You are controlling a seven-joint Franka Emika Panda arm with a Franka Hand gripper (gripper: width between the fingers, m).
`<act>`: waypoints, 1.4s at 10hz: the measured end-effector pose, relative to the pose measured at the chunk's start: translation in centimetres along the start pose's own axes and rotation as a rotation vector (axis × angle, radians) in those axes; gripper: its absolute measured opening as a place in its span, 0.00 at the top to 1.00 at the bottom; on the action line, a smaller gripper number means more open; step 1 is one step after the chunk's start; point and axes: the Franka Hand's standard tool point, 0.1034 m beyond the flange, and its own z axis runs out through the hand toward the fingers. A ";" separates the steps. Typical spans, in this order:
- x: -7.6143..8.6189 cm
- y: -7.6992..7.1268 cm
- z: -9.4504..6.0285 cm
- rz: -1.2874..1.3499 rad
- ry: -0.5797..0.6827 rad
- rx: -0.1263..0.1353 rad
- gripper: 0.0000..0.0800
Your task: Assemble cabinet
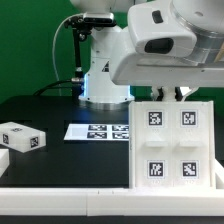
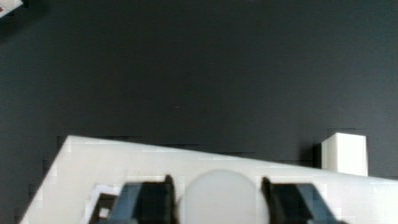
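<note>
The cabinet (image 1: 171,143) is tilted at the exterior view's right, a tall white box with several square tags on its near face. My gripper (image 1: 170,94) is directly above it, with the fingertips at its top edge. In the wrist view the cabinet's white top (image 2: 107,165) fills the lower part, and a short white post (image 2: 343,150) rises at one side. My two dark fingers (image 2: 150,200) sit on either side of a rounded white part (image 2: 222,196) of that top and close against it.
A small loose white tagged block (image 1: 21,137) lies at the exterior view's left on the black table. The marker board (image 1: 98,131) lies flat in the middle, in front of the arm's base (image 1: 104,85). A white rail (image 1: 60,195) runs along the near edge.
</note>
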 end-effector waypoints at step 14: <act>0.6 1.7 -3.7 0.057 0.028 0.013 0.05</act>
